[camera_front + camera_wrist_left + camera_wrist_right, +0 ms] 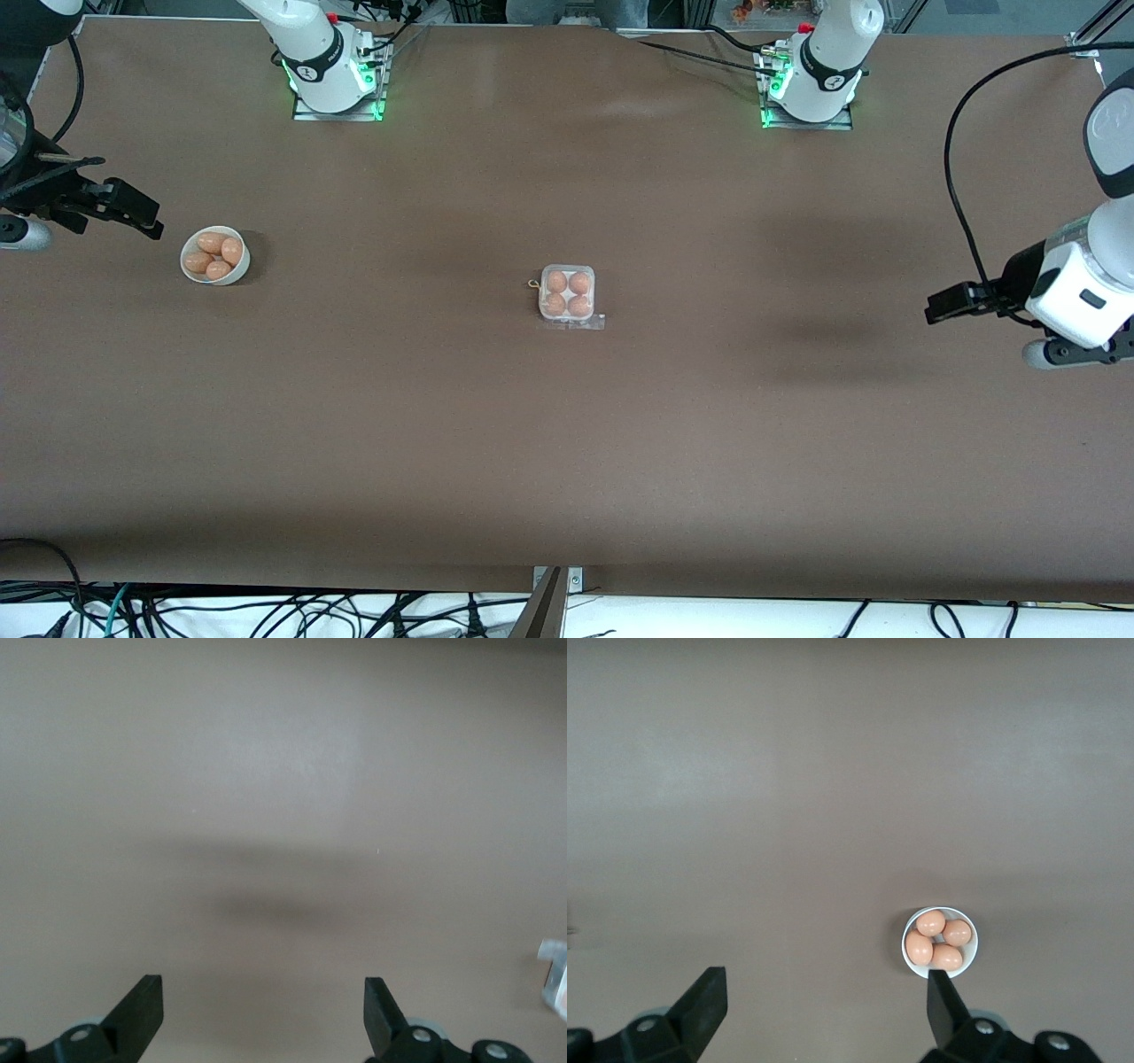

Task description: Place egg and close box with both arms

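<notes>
The box [567, 296] sits at the middle of the table with four orange-brown eggs [556, 282] in its cells; its clear lid appears to lie down over them. A corner of the box shows in the left wrist view [554, 976]. My right gripper [146, 217] is open and empty, up over the table at the right arm's end, beside the white bowl. My left gripper [932, 310] is open and empty, up over the table at the left arm's end, well apart from the box. Both show open in their wrist views, the left [264, 992] and the right [824, 988].
A round white bowl [237, 268] with several alike eggs stands toward the right arm's end; it also shows in the right wrist view [967, 958]. The brown table [567, 461] stretches wide around the box. Cables hang along the edge nearest the front camera.
</notes>
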